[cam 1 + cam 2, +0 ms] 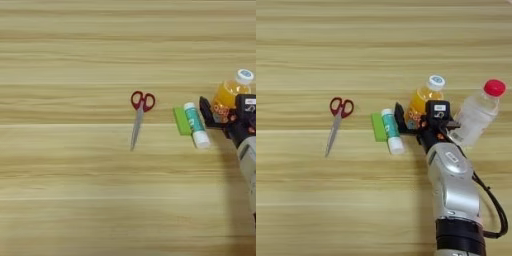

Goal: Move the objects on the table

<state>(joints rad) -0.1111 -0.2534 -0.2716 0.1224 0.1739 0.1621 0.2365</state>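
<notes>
Though capped end far, juice bottle upright-tilted.

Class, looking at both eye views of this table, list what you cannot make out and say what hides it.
- Orange-juice bottle: lower body, behind the gripper.
- Clear bottle: missing from the left eye view, past its right edge.
- Glue stick: label print too small.
- Green block: cannot tell whether it touches the glue stick.
</notes>
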